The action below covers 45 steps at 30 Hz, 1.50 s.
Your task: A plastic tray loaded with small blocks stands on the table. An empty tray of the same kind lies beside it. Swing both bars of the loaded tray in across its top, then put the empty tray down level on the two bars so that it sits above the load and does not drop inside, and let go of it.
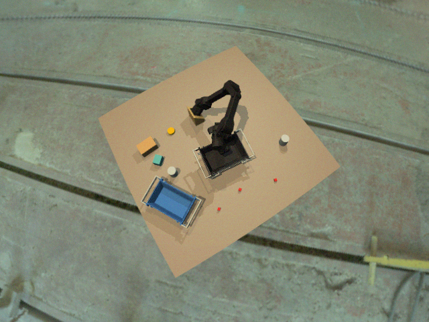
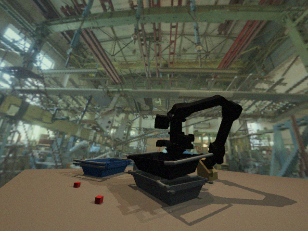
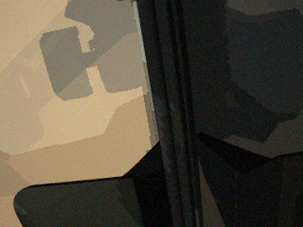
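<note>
Plainly nearest among the trays, the grey tray (image 2: 180, 195) stands on the desk (image 1: 249, 225) (image 2: 37, 203); its load is hidden. Directly above is the black tray (image 1: 225, 161) (image 2: 164, 167) (image 3: 172, 113), close over its top; contact with the bars cannot be told. The hand (image 1: 221, 147) (image 2: 173, 152) (image 3: 183, 143) is narrow, clamped on the black tray's rim. It should lower slowly, keep the tray level and centred across both bars, and open only once they bear it. Farther back sits a blue tray (image 1: 173, 199) (image 2: 99, 172).
</note>
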### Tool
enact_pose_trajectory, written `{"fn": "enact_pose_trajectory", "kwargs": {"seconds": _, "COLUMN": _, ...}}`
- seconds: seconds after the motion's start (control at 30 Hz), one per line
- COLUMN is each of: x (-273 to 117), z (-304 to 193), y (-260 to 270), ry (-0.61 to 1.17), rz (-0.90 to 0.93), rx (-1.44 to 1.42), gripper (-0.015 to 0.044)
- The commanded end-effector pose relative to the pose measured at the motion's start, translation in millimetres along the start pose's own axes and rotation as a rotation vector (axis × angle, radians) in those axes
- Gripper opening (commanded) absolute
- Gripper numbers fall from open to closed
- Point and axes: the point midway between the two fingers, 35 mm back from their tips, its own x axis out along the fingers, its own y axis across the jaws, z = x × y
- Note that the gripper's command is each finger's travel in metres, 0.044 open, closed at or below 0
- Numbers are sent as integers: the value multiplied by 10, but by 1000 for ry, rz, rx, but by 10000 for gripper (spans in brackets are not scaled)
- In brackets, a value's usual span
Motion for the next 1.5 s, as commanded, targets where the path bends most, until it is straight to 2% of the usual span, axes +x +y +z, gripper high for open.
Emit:
{"fn": "enact_pose_trajectory", "kwargs": {"seconds": 0.0, "x": 59, "z": 40, "y": 38, "ry": -3, "rz": 25, "rx": -8, "gripper": 0}}
{"fn": "enact_pose_trajectory", "kwargs": {"seconds": 1.1, "x": 8, "z": 4, "y": 3, "ry": 0, "rz": 2, "rx": -1, "gripper": 0}}
{"fn": "enact_pose_trajectory", "kwargs": {"seconds": 1.47, "x": 140, "z": 55, "y": 62, "ry": -3, "rz": 25, "rx": -8, "gripper": 0}}
